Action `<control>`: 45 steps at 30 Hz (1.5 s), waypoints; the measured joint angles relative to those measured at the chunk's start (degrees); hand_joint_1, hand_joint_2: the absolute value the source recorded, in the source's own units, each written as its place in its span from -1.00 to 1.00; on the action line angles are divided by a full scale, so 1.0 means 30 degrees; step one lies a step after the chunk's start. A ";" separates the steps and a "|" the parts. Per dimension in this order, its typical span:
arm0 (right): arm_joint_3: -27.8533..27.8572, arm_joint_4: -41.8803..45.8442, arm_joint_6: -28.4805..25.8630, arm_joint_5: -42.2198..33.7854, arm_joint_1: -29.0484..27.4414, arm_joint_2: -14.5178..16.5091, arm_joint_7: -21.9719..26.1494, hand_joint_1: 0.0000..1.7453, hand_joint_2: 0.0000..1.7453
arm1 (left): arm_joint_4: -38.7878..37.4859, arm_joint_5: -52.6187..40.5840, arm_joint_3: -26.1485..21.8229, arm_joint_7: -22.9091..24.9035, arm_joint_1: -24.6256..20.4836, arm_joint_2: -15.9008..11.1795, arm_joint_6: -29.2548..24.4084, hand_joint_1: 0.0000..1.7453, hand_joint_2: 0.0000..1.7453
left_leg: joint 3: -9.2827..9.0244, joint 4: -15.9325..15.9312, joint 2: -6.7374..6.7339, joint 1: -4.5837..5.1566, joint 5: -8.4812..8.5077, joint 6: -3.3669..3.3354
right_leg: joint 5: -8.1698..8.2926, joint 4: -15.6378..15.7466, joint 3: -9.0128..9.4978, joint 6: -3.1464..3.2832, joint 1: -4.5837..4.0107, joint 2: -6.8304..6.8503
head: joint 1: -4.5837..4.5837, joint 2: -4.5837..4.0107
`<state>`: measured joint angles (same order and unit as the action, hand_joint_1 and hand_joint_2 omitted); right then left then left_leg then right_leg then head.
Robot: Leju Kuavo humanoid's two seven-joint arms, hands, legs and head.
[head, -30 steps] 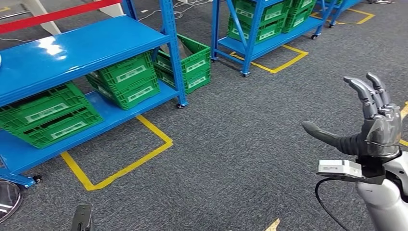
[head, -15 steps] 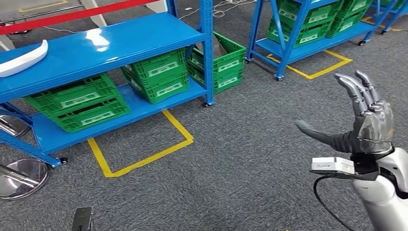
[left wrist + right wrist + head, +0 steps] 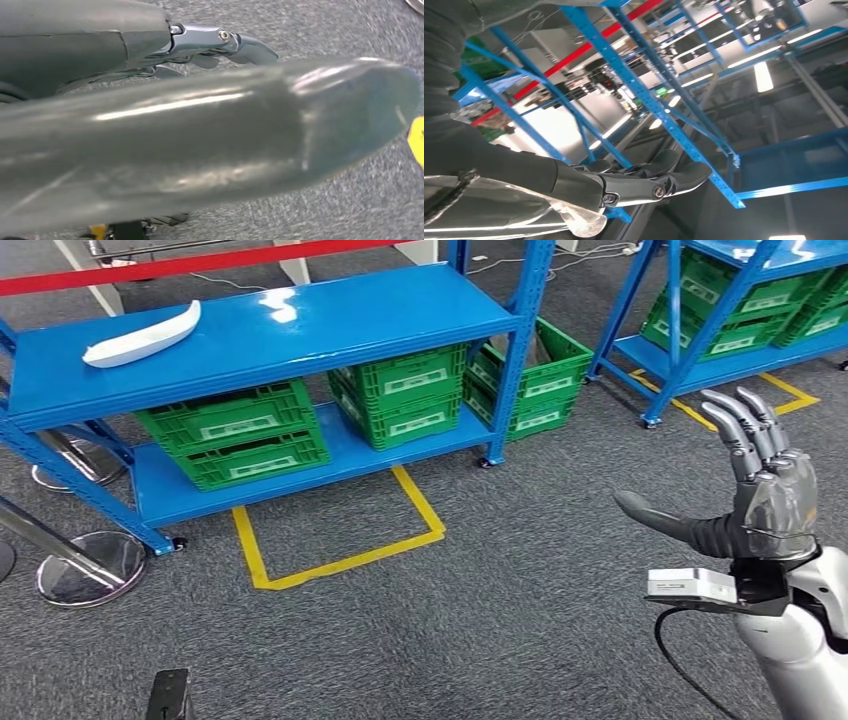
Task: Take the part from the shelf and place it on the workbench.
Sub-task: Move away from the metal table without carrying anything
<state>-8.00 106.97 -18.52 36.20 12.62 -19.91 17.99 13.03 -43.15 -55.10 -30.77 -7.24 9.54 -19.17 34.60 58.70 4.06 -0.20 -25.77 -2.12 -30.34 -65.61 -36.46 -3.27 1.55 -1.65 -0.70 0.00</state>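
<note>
Blue steel shelf rack standing on grey carpeted floor, with a second blue rack off to the robot's right; both carry green plastic crates on their lower levels, and a yellow taped floor outline lies just in front of the nearer rack. The task is judged to be at its very start: the part, a long white curved piece, lies untouched on the upper shelf toward its left end, well apart from either hand, so the approach, the grasp, the carry and the placing are all left to do; no workbench tabletop appears in these views. The right hand is raised in front of the body, well clear of the rack, its fingers extended upward and apart and the thumb stretched out sideways, holding nothing; the right wrist view agrees, showing the dark fingers free against the rack's blue uprights. The left hand hangs low over the carpet, thumb large across the wrist view, fingers apparently uncurled and empty
</note>
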 joint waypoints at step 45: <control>-0.0634 -0.0240 0.0302 0.0051 0.0494 -0.0138 -0.0022 -1.00 -1.00 | 0.0000 -0.0051 -0.0007 -0.0204 0.0137 -0.0129 0.0734 -1.00 -1.00 | 0.2361 0.3979 -0.1194 0.0092 -0.0602 0.0601 | -0.0011 0.2049 0.1641 0.0941 -0.0094 0.0643 | -0.0211 0.0000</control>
<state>-9.90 106.25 -17.62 36.35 14.11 -20.33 17.92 13.03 -43.30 -55.12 -31.39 -6.83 9.15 -16.97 41.68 70.64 0.47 0.08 -27.58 -0.32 -30.37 -59.46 -31.53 -0.44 1.27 0.28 -1.33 0.00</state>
